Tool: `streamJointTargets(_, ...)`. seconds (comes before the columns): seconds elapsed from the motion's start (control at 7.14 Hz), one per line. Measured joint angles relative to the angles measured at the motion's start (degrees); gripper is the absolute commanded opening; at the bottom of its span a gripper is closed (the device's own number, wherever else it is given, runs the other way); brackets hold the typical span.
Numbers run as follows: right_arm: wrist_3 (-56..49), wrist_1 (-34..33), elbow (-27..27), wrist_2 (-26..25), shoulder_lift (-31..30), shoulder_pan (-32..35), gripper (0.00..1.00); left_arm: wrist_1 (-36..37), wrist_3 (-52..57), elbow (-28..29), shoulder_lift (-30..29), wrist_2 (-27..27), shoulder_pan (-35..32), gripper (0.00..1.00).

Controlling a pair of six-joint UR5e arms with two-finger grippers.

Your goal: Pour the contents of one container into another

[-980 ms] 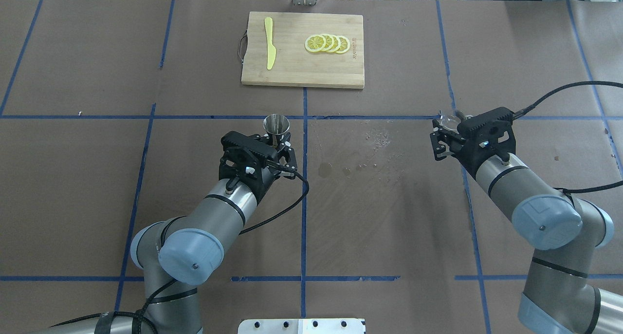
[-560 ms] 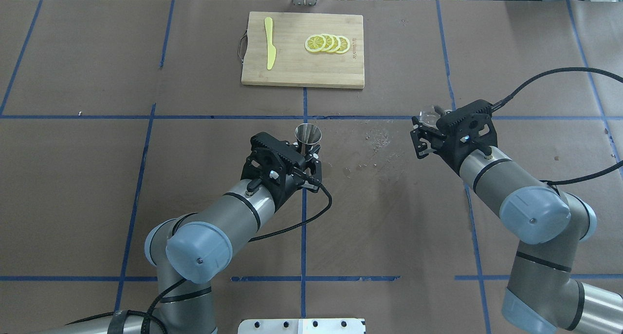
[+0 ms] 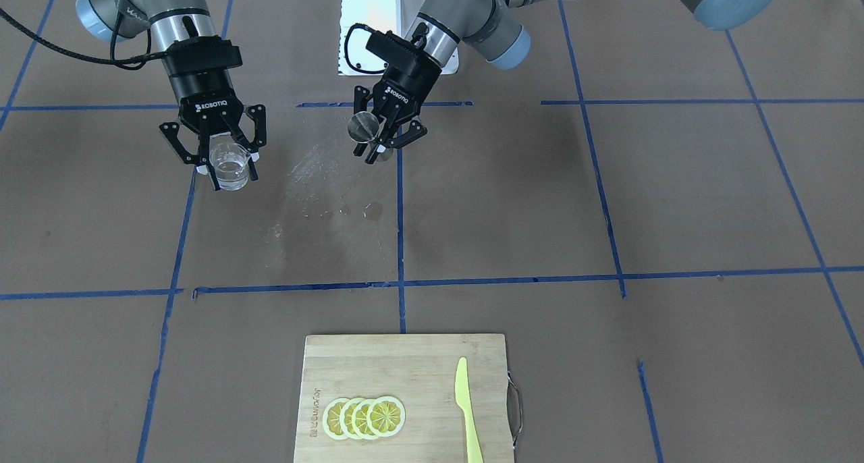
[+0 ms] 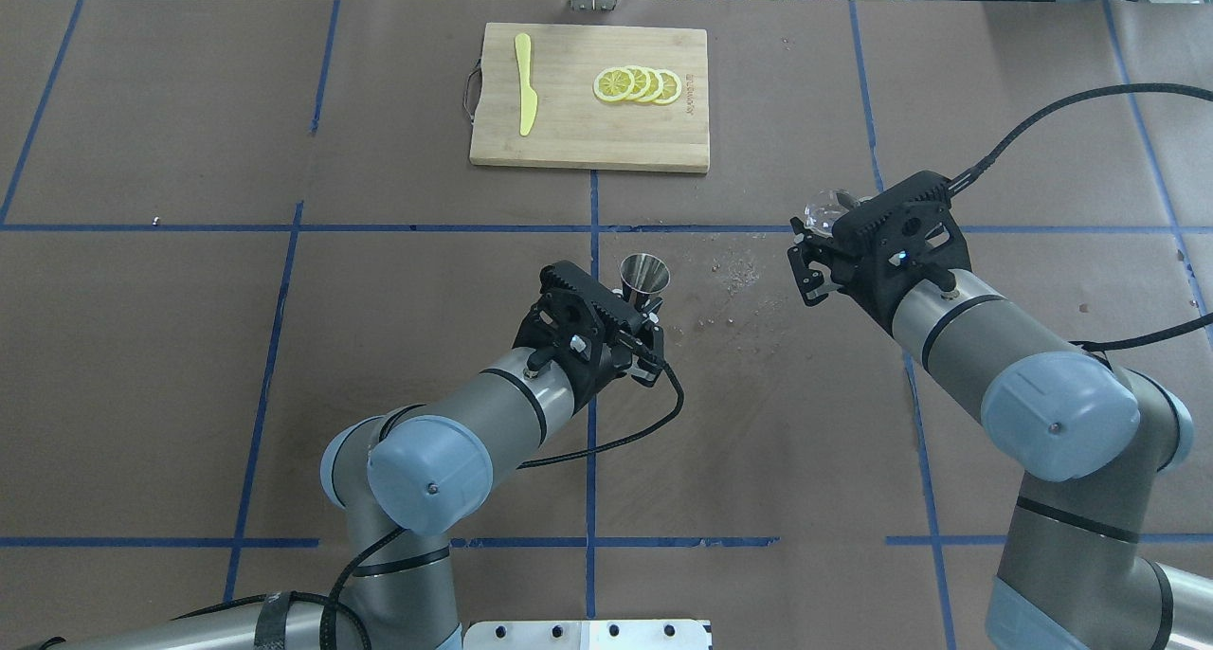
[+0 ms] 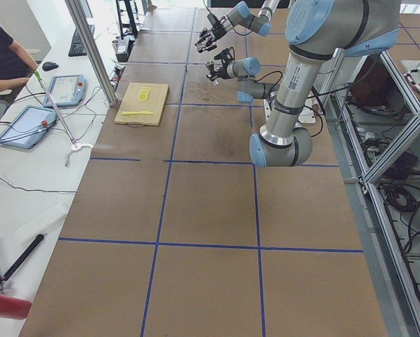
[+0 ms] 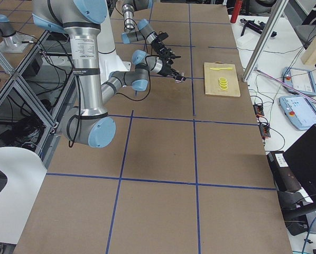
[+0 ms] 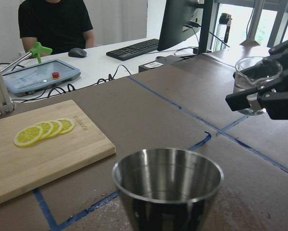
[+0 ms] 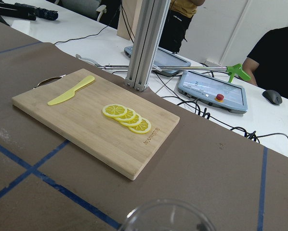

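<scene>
Both clenched: your left pincer (image 3: 383, 144) holds the shiny hourglass steel jigger (image 3: 362, 126), right pincer (image 3: 231, 174) the squat clear glass (image 3: 229, 160). Pour while they're well apart and you'd likely spill.

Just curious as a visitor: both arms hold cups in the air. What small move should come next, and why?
Probably carry the steel jigger in the left gripper nearer the glass cup in the right gripper; both are upright and far apart.

The left arm (image 4: 512, 408) and right arm (image 4: 957, 333): silver tubes, pale blue joint caps. Black left gripper (image 3: 378, 139); right gripper (image 3: 228, 166) marked ROBOTIQ. Black braided cables (image 4: 680, 399).
</scene>
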Motion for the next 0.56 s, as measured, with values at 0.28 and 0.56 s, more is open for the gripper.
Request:
streamJointTargets(0.28, -3.3, -2.7, 1.0, 0.0, 1.4, 0.0, 0.0, -1.2, -0.8, 1.8, -0.5, -2.6, -0.6, 0.0)
streamJointTargets(0.56, -6.7, -3.1, 1.6, 0.0, 2.1, -0.2, 0.0, -3.4, -1.4, 4.4, -0.9, -3.7, -0.9, 0.0)
